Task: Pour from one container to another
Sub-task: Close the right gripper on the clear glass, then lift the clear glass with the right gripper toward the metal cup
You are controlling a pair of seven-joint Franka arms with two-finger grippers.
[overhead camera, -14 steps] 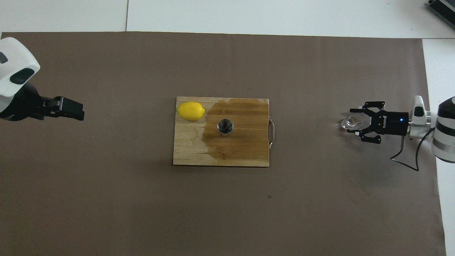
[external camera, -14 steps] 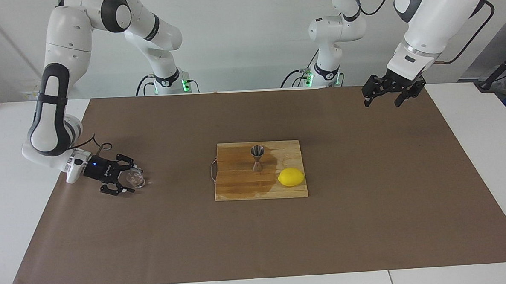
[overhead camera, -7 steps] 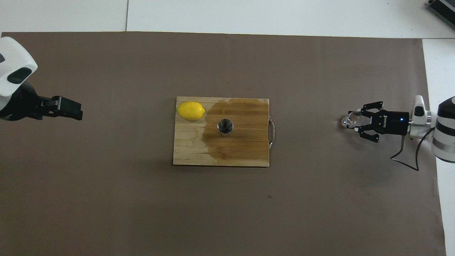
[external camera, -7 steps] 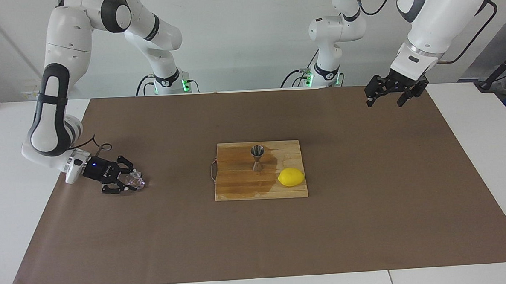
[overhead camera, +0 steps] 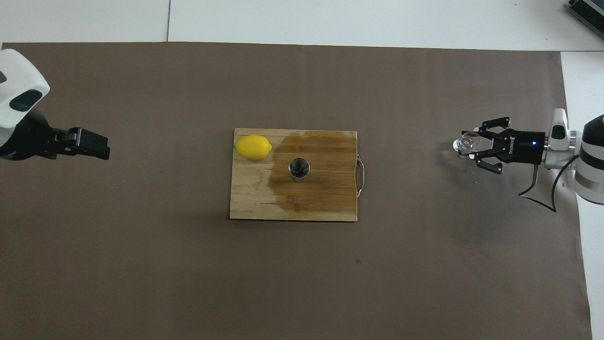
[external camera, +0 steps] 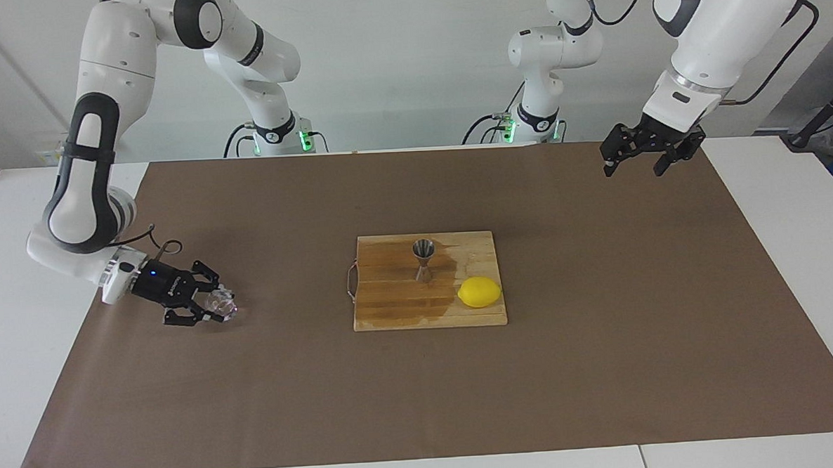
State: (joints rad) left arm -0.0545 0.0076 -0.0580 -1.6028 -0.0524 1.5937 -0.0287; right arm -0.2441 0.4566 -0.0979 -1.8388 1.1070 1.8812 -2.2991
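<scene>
The small clear glass cup is held in my right gripper, which is shut on it just above the brown mat at the right arm's end of the table; both also show in the overhead view, the cup and the gripper. The steel jigger stands upright on the wooden cutting board at mid table, and shows from above. My left gripper is open and empty, raised over the mat at the left arm's end.
A yellow lemon lies on the board beside the jigger, toward the left arm's end. Part of the board is dark and wet around the jigger. A brown mat covers the table.
My right gripper has shut on the glass cup and raised it slightly off the mat. My left gripper held still.
</scene>
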